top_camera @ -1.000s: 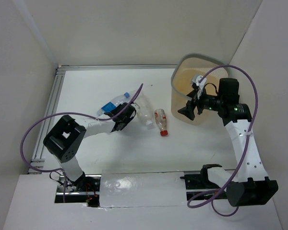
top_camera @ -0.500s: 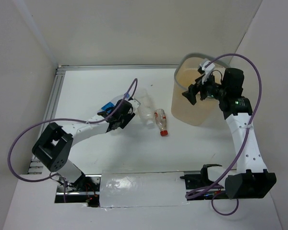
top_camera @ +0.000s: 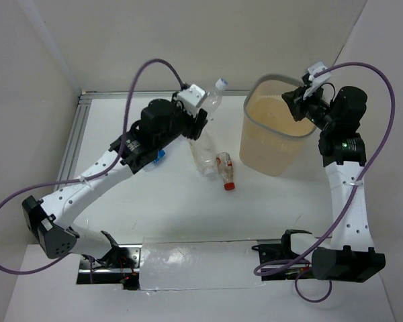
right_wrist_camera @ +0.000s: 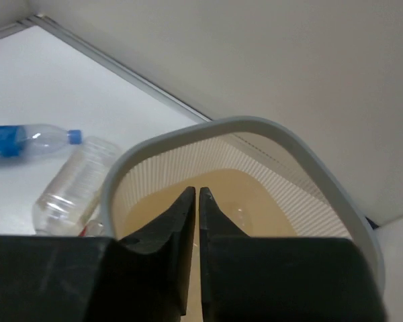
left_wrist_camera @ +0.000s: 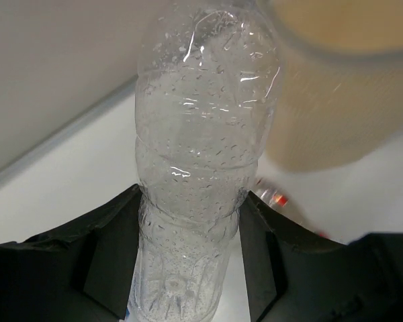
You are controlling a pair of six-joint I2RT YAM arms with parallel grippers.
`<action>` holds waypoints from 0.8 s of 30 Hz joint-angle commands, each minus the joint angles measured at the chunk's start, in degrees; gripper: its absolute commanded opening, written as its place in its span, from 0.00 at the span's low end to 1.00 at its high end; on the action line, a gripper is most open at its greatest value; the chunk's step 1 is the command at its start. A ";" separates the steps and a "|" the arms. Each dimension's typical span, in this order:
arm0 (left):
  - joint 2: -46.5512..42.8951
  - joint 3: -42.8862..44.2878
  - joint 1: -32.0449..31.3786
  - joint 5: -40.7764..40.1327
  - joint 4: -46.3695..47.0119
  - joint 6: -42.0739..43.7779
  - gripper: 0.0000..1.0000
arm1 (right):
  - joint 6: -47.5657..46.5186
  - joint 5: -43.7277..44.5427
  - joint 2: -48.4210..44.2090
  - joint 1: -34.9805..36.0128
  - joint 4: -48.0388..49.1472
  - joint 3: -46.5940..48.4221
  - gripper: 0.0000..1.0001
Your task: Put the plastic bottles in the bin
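My left gripper (top_camera: 200, 119) is shut on a clear white-capped plastic bottle (top_camera: 211, 100), held in the air left of the bin (top_camera: 258, 144). In the left wrist view the black fingers (left_wrist_camera: 114, 248) press both sides of this bottle (left_wrist_camera: 205, 127) near its base. A bare clear bottle (top_camera: 203, 151) and a red-capped bottle (top_camera: 225, 171) lie on the table beside the bin. A blue-labelled bottle (right_wrist_camera: 27, 139) lies farther left. My right gripper (right_wrist_camera: 195, 191) is shut and empty above the bin's (right_wrist_camera: 255, 125) opening. Something clear and faint (right_wrist_camera: 239, 215) lies on the bin floor.
A metal rail (top_camera: 77, 144) runs along the table's left edge and another along the back. White walls close in on the left, back and right. Purple cables (top_camera: 141, 70) loop above both arms.
The left arm has lifted its bottle off the table and swung it up and right toward the bin. The right gripper has gone from open to shut and pulled back over the bin's far side.
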 commanded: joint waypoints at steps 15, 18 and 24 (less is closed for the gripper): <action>28.89 31.06 -3.50 28.51 40.25 -28.32 0.00 | -3.99 -13.09 -15.33 -0.79 -13.35 -4.51 0.07; 34.34 34.65 -3.51 27.81 46.67 -32.82 0.00 | -4.52 -12.55 -18.32 -0.79 -16.25 -6.45 0.07; 44.63 49.43 -4.12 25.88 40.27 -34.59 0.28 | -5.05 -12.55 -22.80 -0.79 -18.89 -10.31 0.26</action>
